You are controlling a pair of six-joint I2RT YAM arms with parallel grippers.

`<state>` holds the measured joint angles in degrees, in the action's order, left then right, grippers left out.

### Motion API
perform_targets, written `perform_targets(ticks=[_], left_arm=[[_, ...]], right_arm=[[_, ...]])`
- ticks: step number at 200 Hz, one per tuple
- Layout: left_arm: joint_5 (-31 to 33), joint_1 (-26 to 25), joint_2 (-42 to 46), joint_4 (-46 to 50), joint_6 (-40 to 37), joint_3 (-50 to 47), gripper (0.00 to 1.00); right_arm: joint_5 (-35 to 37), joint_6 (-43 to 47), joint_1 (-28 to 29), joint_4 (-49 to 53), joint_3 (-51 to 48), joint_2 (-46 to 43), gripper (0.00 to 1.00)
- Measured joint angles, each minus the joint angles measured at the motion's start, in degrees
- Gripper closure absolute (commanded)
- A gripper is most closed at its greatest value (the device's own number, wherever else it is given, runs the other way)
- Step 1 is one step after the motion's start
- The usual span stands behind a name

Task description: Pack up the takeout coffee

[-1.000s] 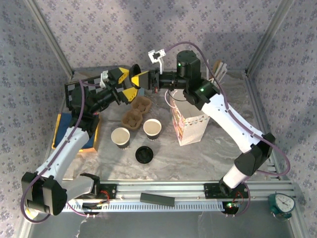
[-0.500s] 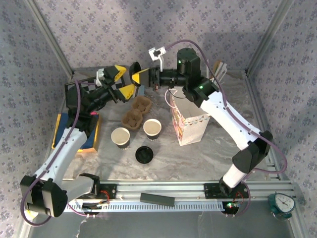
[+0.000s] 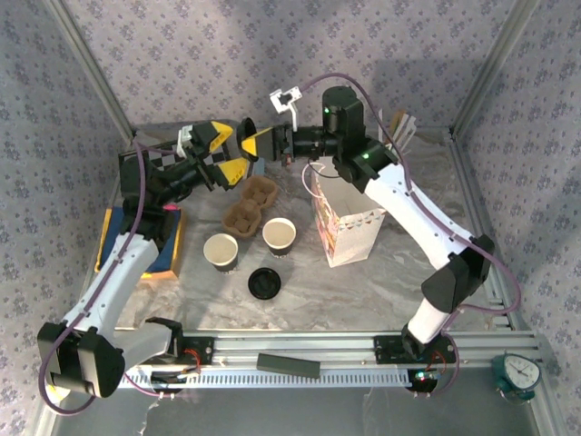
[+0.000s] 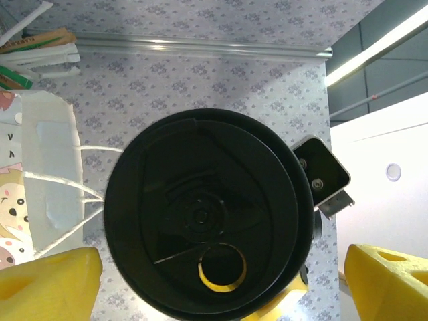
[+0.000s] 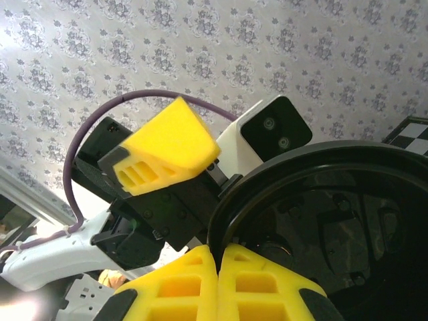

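Pinching a black cup lid, right claw (image 5: 217, 257).

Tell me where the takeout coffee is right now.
Top view: the takeout coffee stands on the table at centre-left, in two lidless cups, just left of the paper bag and in front of the pulp cup carrier.

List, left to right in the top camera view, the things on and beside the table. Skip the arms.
Blue flat object → left lidless cup → right lidless cup → paper bag → small clock. The cup carrier and loose black lid overlap the cups sideways, so they are left out.
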<state>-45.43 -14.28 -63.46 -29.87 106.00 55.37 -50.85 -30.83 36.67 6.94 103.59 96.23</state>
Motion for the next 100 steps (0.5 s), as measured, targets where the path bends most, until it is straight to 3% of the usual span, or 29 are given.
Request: perform_targets(ticks=[100], left_arm=[[-0.9,-0.7,-0.5,-0.2,0.0,0.7,0.10]], right_arm=[[-2.9,0.9,0.2,1.9,2.4,1.1,1.00]])
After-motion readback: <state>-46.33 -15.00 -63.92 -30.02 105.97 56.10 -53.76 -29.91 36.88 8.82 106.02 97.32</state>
